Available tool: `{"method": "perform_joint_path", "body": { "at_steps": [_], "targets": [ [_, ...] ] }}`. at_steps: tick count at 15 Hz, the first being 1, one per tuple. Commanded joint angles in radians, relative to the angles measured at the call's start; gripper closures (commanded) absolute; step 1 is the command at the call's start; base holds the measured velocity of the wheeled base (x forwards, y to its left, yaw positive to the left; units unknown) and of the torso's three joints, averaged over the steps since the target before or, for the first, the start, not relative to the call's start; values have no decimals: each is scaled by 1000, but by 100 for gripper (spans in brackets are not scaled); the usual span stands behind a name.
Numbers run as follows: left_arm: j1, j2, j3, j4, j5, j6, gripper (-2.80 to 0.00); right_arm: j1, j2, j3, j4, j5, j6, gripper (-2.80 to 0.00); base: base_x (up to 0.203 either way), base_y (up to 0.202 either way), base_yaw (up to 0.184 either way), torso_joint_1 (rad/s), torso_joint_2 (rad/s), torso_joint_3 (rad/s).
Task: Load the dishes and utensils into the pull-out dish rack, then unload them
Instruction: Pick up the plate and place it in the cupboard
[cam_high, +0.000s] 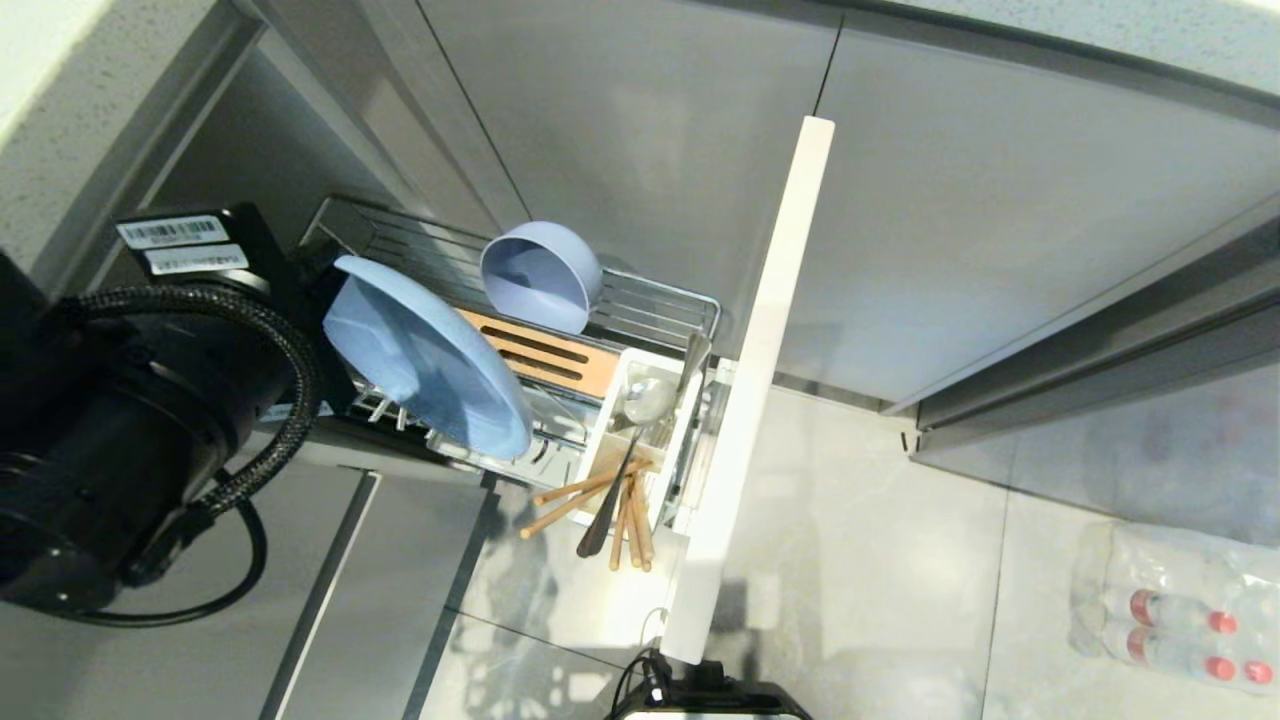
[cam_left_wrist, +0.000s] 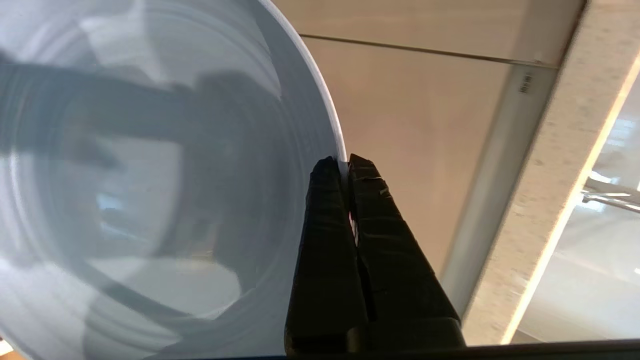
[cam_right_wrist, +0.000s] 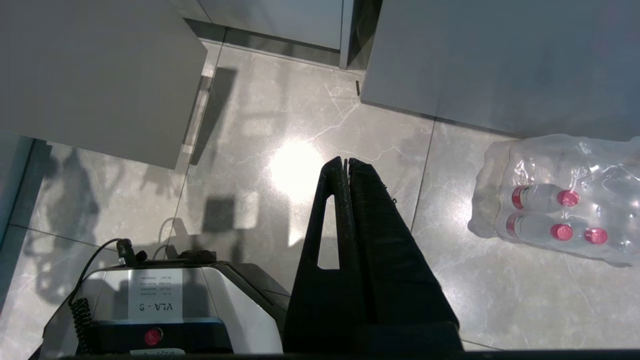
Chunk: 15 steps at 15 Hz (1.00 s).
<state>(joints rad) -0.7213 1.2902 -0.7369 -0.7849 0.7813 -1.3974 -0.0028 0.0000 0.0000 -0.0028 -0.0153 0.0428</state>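
The left gripper (cam_left_wrist: 345, 162) has its two black fingers pressed together on the rim of the light-blue plate (cam_high: 425, 360), with only the thin edge of the dish between the jaws. From the tips the broad face of the plate spreads away to one side and fills most of the wrist view; on the other side of the jaws there is open air, then a beige cabinet face. In the head view the plate is tilted on edge above the near side of the pull-out dish rack (cam_high: 650, 300), its lower rim over the wire; I cannot tell whether it touches the wires.

Past the plate, farther from the jaws, the grey-blue bowl (cam_high: 542, 275) stands on its side in the rack, apart from the plate. Between them the slotted wooden bar (cam_high: 545, 355) lies bare. At the rack's front end the white caddy (cam_high: 640, 450) holds the chopsticks (cam_high: 575, 497) and the spoon (cam_high: 625, 450), their handles sticking out over the floor, well clear of the gripper.

The right gripper (cam_right_wrist: 346, 161) hangs over the tiled floor (cam_right_wrist: 450, 280), fingers closed on nothing, near a shrink-wrapped pack of bottles (cam_right_wrist: 560, 200).
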Motion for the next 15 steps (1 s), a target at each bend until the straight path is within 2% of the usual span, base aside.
{"method": "perform_joint_path", "body": {
  "at_steps": [1, 6, 10, 15],
  "targets": [
    [2, 13, 6, -4, 6, -9, 0, 1, 2, 0, 0, 0, 0, 0, 0, 0, 0, 0, 0, 0],
    [2, -7, -10, -10, 2, -22, 0, 0, 1, 0, 0, 0, 0, 0, 0, 0, 0, 0, 0, 0],
    [2, -36, -7, -79, -55, -12, 0, 0, 2, 0, 0, 0, 0, 0, 0, 0, 0, 0, 0, 0],
    [5, -17, 12, -88, -60, -17, 0, 0, 2, 0, 0, 0, 0, 0, 0, 0, 0, 0, 0, 0]
  ]
}}
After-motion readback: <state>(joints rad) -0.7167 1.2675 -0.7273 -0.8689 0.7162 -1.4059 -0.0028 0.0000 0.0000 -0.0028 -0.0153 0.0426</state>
